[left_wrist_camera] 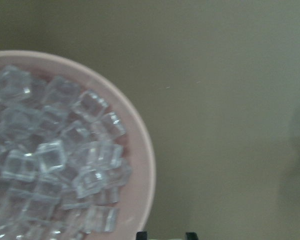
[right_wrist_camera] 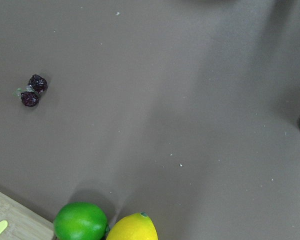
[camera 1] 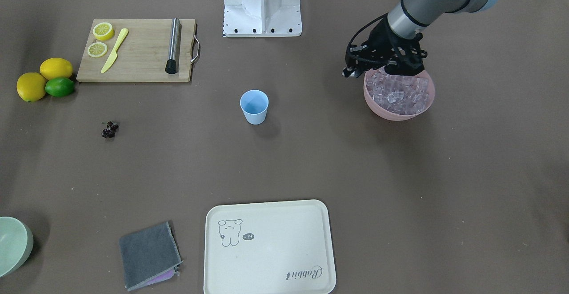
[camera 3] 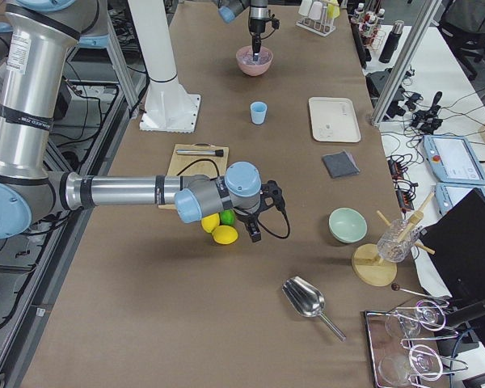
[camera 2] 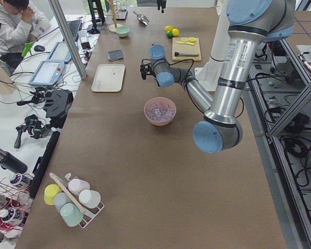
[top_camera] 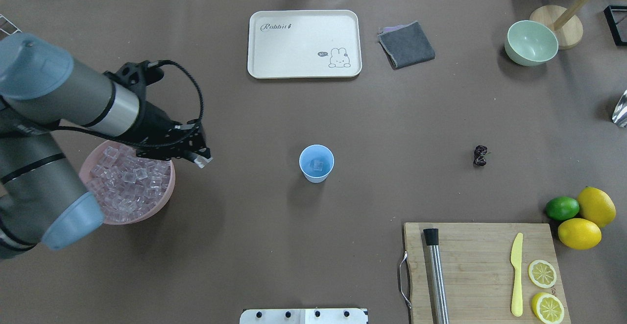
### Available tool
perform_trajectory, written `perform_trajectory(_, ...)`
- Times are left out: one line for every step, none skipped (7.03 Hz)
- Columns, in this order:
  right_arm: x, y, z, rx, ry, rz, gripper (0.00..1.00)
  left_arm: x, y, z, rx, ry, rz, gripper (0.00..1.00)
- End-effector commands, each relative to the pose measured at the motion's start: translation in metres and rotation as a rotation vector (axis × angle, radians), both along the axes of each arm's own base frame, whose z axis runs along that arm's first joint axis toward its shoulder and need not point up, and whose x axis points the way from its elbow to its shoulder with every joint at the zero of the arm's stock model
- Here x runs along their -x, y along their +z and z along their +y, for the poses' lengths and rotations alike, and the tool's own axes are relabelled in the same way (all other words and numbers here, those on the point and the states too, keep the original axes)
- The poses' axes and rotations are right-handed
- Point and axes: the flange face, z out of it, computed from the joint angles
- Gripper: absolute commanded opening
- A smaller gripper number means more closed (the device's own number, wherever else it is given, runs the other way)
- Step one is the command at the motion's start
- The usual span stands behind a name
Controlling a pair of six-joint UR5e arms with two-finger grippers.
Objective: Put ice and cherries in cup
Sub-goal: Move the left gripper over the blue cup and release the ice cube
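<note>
Left arm: comes in from the left end of the table, with the left gripper (top_camera: 200, 156) hanging over the right-hand rim of the pink bowl (top_camera: 169, 196), pointing down.
Left jaws: slightly apart as far as the wrist view shows, two dark tips with an ice cube between them.
Ice (top_camera: 130, 182): a heap of clear cubes fills the pink bowl at the left of the table. One more cube (top_camera: 317, 165) lies in the bottom of the cup.
Cup (top_camera: 316, 179): light blue, upright in the middle of the table, well to the right of the pink bowl and standing alone.
Tray (top_camera: 294, 54): cream, bare, on the far side of the table beyond the cup.
Cherries (top_camera: 480, 155): a small dark cluster on the bare table, well to the right of the cup and apart from the fruit.
Lime (top_camera: 562, 208) and two lemons (top_camera: 579, 233): bunched together near the right end, touching one another.
Right gripper (camera 3: 252, 233): seen only from the side cameras, held above the table just beside the lime and lemons.
Right jaws: wide open.
</note>
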Motion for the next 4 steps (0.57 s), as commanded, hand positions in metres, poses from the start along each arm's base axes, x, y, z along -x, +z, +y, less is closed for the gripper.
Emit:
perform_trajectory(0.002, 0.0, 0.001, 0.001, -0.006, -0.002, 0.99, -0.081, -0.072, -0.001, -0.011, -0.055, 0.021, 0.0)
perform_trajectory(0.003, 0.001, 0.001, 0.003, -0.009, -0.002, 0.99, -0.125, -0.093, -0.001, -0.034, -0.078, 0.007, 0.0)
perform_trajectory(0.003, 0.001, 0.001, 0.003, -0.009, -0.002, 0.99, -0.153, -0.102, -0.005, 0.003, -0.091, -0.001, 0.0)
perform_trajectory(0.003, 0.0, 0.001, 0.001, -0.008, -0.002, 0.99, -0.178, -0.12, -0.009, -0.011, -0.116, -0.009, 0.0)
